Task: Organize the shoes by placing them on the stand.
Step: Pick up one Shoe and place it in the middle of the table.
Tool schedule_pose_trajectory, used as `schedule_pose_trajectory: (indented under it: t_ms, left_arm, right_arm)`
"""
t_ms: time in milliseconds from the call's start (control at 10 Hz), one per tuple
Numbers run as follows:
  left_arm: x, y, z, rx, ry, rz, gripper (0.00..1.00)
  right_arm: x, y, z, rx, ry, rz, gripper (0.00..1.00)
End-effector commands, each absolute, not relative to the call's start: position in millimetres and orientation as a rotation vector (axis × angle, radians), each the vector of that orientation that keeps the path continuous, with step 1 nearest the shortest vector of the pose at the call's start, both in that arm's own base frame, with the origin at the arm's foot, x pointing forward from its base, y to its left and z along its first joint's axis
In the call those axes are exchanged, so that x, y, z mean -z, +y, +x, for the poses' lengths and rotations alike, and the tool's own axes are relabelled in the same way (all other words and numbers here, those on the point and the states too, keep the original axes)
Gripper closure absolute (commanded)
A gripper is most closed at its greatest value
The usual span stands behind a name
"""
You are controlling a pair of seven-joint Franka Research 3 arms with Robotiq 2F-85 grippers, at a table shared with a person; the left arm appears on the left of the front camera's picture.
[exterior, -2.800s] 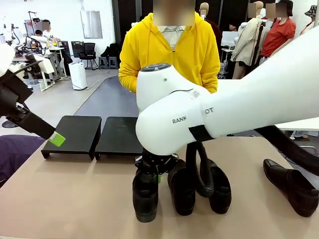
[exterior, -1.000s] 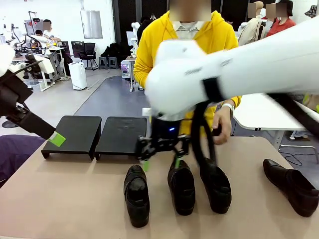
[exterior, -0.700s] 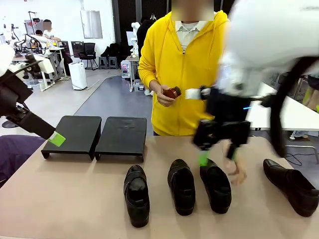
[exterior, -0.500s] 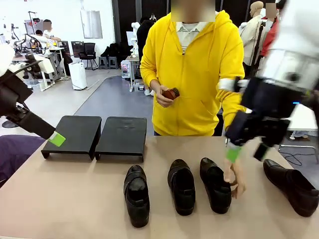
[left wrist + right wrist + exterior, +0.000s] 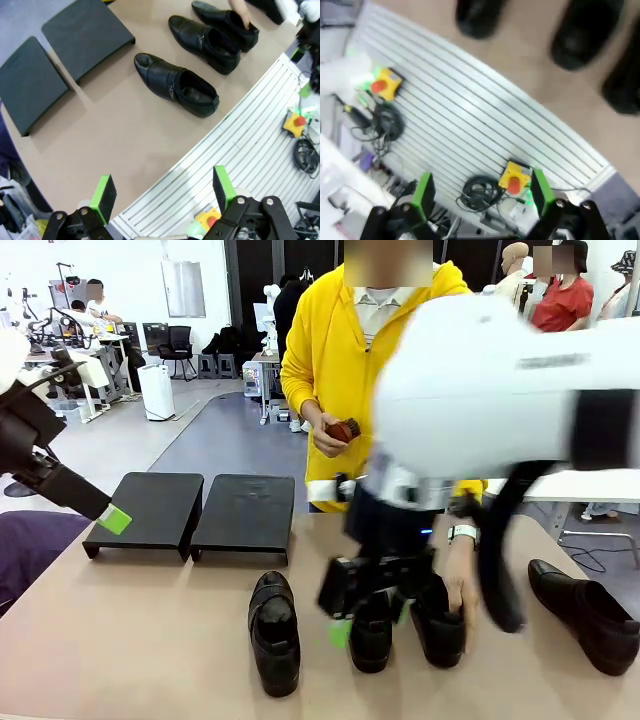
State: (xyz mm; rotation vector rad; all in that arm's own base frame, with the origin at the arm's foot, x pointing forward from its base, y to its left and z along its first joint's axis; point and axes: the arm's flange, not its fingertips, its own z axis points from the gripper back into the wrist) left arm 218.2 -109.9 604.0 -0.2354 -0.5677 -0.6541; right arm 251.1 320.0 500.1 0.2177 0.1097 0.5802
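Tan tabletop (image 5: 140,640): stretching across to the person.
Person in a yellow hooded sweatshirt (image 5: 325,350): standing at the table's far side.
White ribbed panel (image 5: 245,150): running along the table's near edge.
Yellow box with a red button (image 5: 295,122): sitting beside coiled black cables (image 5: 306,157).
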Motion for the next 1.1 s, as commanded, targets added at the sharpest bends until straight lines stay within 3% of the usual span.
schedule_pose_trajectory:
  t_ms: [0,200,1000]
  left_arm:
    - [-603.6,-108.8,217.5,0.665,-0.565,-0.255,0.0]
    - [-603.6,-108.8,217.5,0.665,-0.565,-0.255,0.0]
    - [-603.6,-108.8,217.5,0.665,-0.565,-0.255,0.0]
  right_arm:
    - [-502.8,349.9,288.6,-0.673,0.21,0.212,0.0]
    - [-492.4,374.5,289.6,-0.733,0.287,0.166,0.0]
    - [-523.9,307.6,278.6,-0.629,0.22,0.248,0.0]
